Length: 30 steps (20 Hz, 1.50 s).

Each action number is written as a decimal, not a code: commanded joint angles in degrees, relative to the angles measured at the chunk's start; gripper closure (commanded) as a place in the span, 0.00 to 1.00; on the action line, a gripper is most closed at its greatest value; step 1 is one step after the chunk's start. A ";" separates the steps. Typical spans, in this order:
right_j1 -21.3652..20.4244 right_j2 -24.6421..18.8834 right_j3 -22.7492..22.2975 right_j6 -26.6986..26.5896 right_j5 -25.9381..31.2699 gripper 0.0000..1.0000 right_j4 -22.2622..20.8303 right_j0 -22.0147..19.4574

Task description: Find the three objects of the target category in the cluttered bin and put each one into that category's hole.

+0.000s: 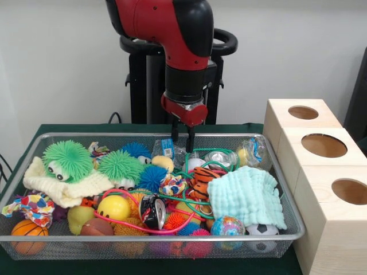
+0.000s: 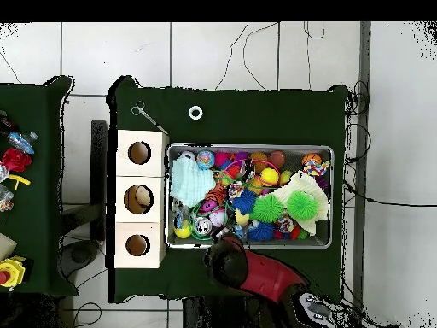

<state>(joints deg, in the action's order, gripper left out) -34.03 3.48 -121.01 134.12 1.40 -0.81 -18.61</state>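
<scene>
Over the far rim of the wire-mesh metal bin, you see the red-and-black arm's gripper hanging vertical, its two dark fingers slightly apart w/ nothing between them. Tips sit just above a small blue-labelled clear packet and a tangle of green cord.

Bin contents, front view, approx. as you face it:
- Left side: green spiky rubber ball w/ googly eyes resting on a cream knitted cloth; a second green spiky ball beside it; blue spiky ball next to that.
- Near-left corner: small orange basketball; multicoloured patterned fabric scrap just above it.
- Centre: yellow smiley ball, looped by a pink cord; orange-and-black striped tiger toy.
- Right side: pale mint folded towel, w/ a multicoloured globe ball and a small black-and-white soccer ball at its near edge.

Beside the bin stands a row of three light wooden boxes, each w/ a round hole on top; the boxes touch one another and sit just beside the bin's end wall.

Overhead view: bin and boxes share a dark green table cover; arm reaches in from the bin's long side. You cannot tell which items belong to the target category.
</scene>
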 commanded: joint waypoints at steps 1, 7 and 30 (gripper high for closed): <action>-0.66 0.62 6.63 3.17 4.11 0.00 0.55 1.18; -0.56 -0.04 10.49 -1.87 13.88 0.00 -1.56 1.93; 0.01 4.57 6.21 16.70 11.56 0.00 17.95 6.67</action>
<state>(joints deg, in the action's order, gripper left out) -34.81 8.28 -117.57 134.23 10.66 10.38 -13.18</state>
